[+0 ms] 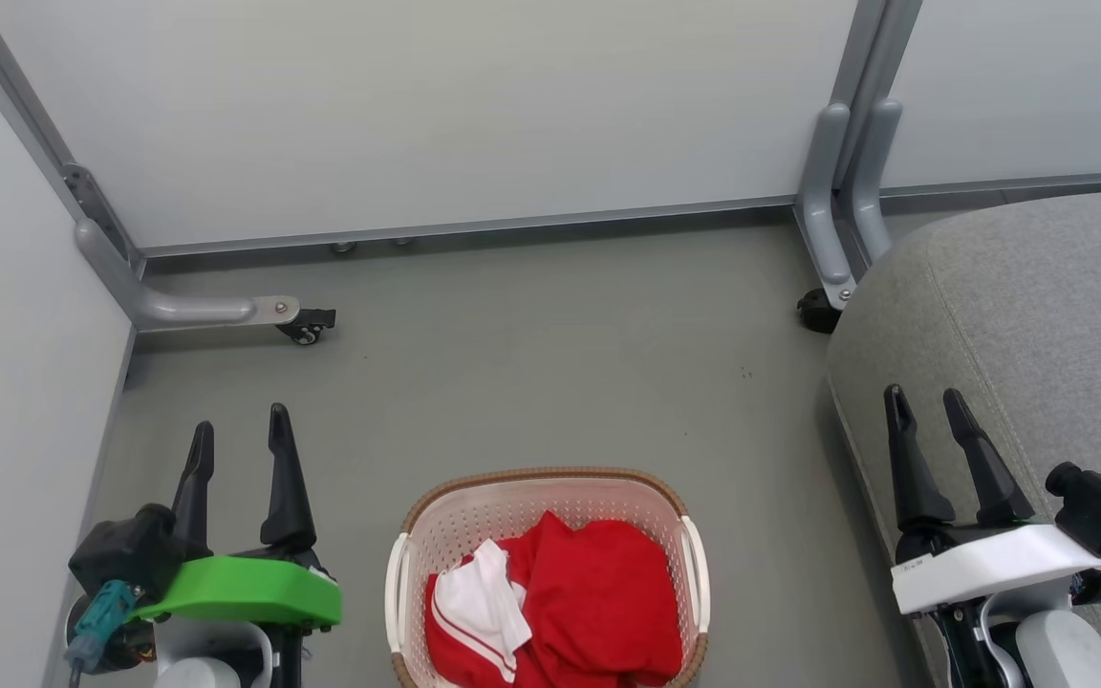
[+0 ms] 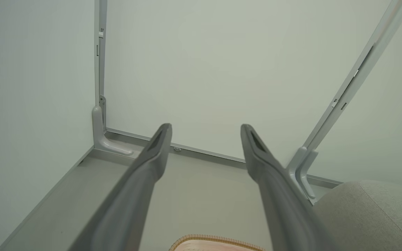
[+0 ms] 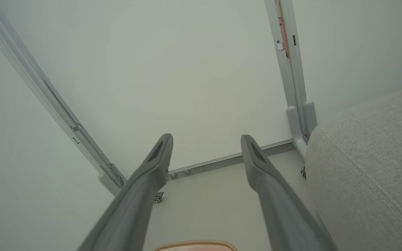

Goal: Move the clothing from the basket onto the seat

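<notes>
The cream basket (image 1: 460, 516) with a brown rim stands on the grey floor at the bottom centre of the head view. Red clothing (image 1: 598, 602) fills it, with a white-panelled, striped piece (image 1: 479, 597) on the left. The grey seat (image 1: 1019, 315) rises at the right. My left gripper (image 1: 240, 430) is open, left of the basket above the floor, holding nothing. My right gripper (image 1: 923, 401) is open over the seat's edge, also holding nothing. The basket rim (image 2: 215, 240) peeks in at the bottom of the left wrist view, between the open left gripper (image 2: 206, 130); the right wrist view shows the same rim (image 3: 195, 244), the open right gripper (image 3: 206, 141) and the seat (image 3: 368, 167).
White partition panels (image 1: 436, 105) on grey metal frames close the space at the back and left. Their feet carry castors (image 1: 307, 330) on the floor, one (image 1: 813, 311) beside the seat's corner. Open grey floor (image 1: 531, 363) lies between the basket and the panels.
</notes>
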Tool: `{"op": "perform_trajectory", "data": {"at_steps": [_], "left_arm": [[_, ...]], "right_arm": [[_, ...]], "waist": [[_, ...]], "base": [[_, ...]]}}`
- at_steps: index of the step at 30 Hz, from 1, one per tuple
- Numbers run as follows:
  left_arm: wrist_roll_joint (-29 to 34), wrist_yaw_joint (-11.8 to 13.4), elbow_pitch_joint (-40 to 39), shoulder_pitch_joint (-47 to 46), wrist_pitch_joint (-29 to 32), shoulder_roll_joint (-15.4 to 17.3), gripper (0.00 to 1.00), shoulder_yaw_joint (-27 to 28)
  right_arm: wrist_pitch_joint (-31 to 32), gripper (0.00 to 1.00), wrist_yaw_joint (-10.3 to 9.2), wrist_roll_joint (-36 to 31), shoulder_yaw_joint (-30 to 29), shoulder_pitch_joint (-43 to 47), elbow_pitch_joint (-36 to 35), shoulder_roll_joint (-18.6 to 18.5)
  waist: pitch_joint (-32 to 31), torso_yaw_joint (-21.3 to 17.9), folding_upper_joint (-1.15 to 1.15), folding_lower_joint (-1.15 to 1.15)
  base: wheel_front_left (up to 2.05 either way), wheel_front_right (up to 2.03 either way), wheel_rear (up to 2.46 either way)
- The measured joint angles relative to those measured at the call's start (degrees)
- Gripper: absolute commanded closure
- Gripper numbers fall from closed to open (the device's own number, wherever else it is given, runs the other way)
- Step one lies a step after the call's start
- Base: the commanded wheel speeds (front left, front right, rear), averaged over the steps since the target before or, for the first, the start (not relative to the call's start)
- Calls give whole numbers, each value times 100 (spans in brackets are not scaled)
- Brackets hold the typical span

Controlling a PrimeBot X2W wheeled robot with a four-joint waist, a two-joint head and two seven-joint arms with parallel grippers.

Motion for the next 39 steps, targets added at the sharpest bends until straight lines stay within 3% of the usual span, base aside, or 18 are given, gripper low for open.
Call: {"op": "perform_trajectory", "data": {"at_steps": [39], "left_arm": [[1756, 56, 10, -2, -452, 18, 0, -302]], "right_arm": [[-19, 0, 0, -2449, -565, 1, 250, 387]], "waist": [[39, 85, 0, 0]], "base": [[0, 0, 0]]}}
